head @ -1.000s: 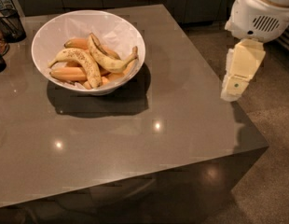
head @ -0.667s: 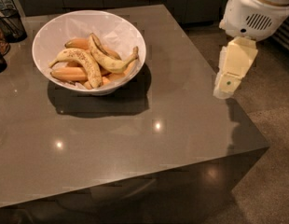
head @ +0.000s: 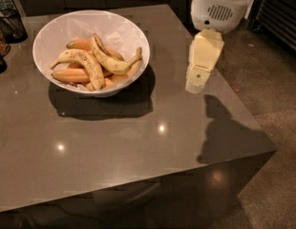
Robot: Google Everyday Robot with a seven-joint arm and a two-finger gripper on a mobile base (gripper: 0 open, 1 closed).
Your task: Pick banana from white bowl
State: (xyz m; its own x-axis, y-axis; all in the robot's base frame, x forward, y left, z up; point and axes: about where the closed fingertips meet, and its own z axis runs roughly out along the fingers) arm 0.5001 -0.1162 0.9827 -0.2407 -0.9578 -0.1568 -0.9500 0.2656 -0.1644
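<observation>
The banana [head: 111, 62] lies atop the other bananas [head: 71, 75] in the white bowl [head: 120, 26], well left of the gripper [head: 195, 84] in the camera view. It is likely light, soft and easily bruised, so grasp it gently across its middle. Whether the gripper is spread or closed, I cannot tell.

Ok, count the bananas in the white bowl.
5 seen: pale banana on top, freckled one left, orange one at back, another front-left, another right; more may hide beneath. Claw hangs right of the white bowl.
</observation>
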